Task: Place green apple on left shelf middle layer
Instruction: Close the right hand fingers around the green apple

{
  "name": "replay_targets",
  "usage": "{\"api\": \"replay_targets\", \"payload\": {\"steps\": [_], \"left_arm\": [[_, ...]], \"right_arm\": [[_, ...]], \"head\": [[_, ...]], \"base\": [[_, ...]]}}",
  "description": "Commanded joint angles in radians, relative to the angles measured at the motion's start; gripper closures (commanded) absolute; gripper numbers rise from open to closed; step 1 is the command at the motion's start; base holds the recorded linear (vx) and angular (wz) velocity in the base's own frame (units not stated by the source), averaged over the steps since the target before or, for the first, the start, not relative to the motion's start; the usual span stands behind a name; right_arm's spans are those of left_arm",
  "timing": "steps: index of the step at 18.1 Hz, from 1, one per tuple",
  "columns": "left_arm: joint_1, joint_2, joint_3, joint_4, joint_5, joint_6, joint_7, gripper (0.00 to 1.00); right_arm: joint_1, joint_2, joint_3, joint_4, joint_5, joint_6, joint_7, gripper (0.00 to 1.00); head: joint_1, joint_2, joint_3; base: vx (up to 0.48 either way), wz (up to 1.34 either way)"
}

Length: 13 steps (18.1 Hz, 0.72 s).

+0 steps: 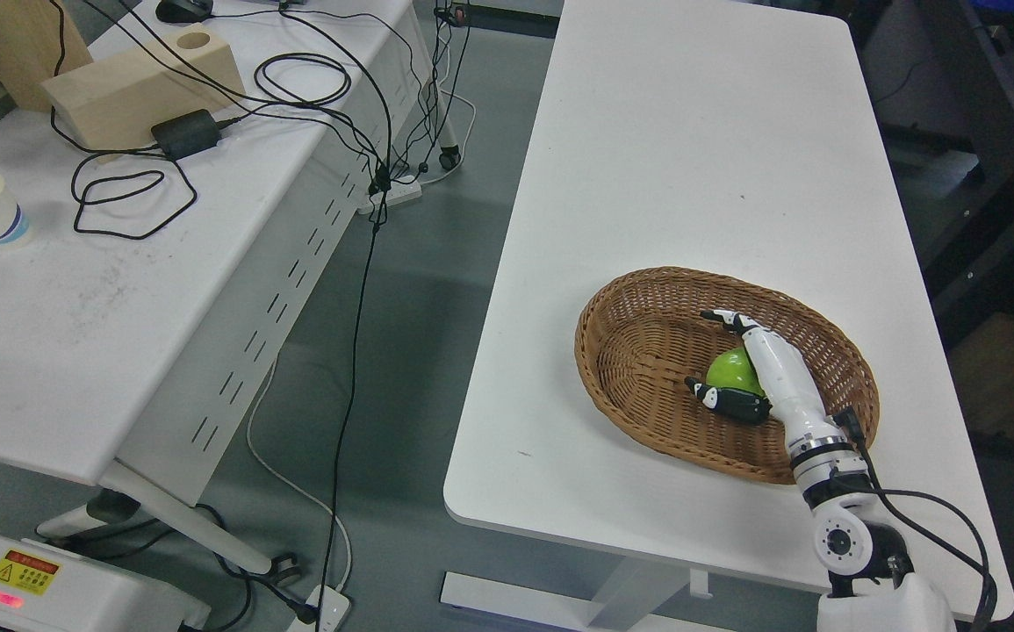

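One green apple (732,369) sits in the wicker basket (638,351), cupped between the right hand's (739,364) thumb and spread fingers (722,317), which look partly closed, not yet clenched. Grasping is under way; next, tighten, then lift clear.

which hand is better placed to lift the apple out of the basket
Right. The right hand is already inside the basket, fingers curled around the green apple. The left hand is not in view.
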Motion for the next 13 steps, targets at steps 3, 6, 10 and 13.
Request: {"api": "replay_targets", "payload": {"steps": [3, 6, 10, 13], "left_arm": [[0.000, 0.017, 0.000, 0.000, 0.000, 0.000, 0.001, 0.00], [0.000, 0.017, 0.000, 0.000, 0.000, 0.000, -0.001, 0.00], [0.000, 0.017, 0.000, 0.000, 0.000, 0.000, 0.001, 0.00], [0.000, 0.017, 0.000, 0.000, 0.000, 0.000, 0.001, 0.00]], "right_arm": [[0.021, -0.038, -0.043, 0.018, -0.026, -0.023, 0.005, 0.69], [0.018, -0.038, -0.060, 0.015, -0.101, -0.055, 0.008, 0.89], [0.011, -0.039, -0.076, 0.003, -0.141, -0.094, 0.010, 0.95], [0.013, -0.027, -0.134, -0.057, -0.229, -0.100, 0.008, 0.95]], "head": [[0.0000, 0.000, 0.000], [0.0000, 0.000, 0.000], [0.0000, 0.000, 0.000], [0.0000, 0.000, 0.000]], "base": [[0.000, 0.00], [0.000, 0.00], [0.000, 0.00], [0.000, 0.00]]}}
